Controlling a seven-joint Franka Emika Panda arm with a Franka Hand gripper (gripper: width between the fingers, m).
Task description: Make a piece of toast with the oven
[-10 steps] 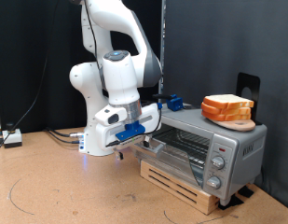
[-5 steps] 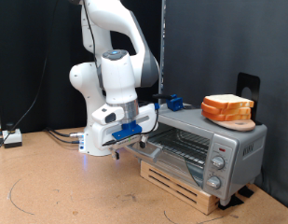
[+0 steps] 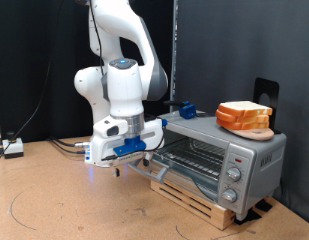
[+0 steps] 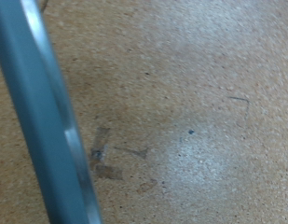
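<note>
The gripper (image 3: 132, 152) is held low at the oven (image 3: 216, 155) door's handle, which crosses the wrist view as a grey bar (image 4: 50, 121); the fingers are fully open.
The door could slip free if the handle is poorly caught; the bread stack (image 3: 244, 116) rests atop the oven, well apart from the gripper.

The exterior view stands off to the side, a little above table height, and looks across the brown table (image 3: 54, 200) at the white arm (image 3: 119, 80) and the oven (image 3: 229, 150), both at middle distance. The wrist view looks down very close at the same brown table (image 4: 199, 84), with a blurred grey-blue bar (image 4: 50, 121) crossing it. Both views share the table surface.
</note>
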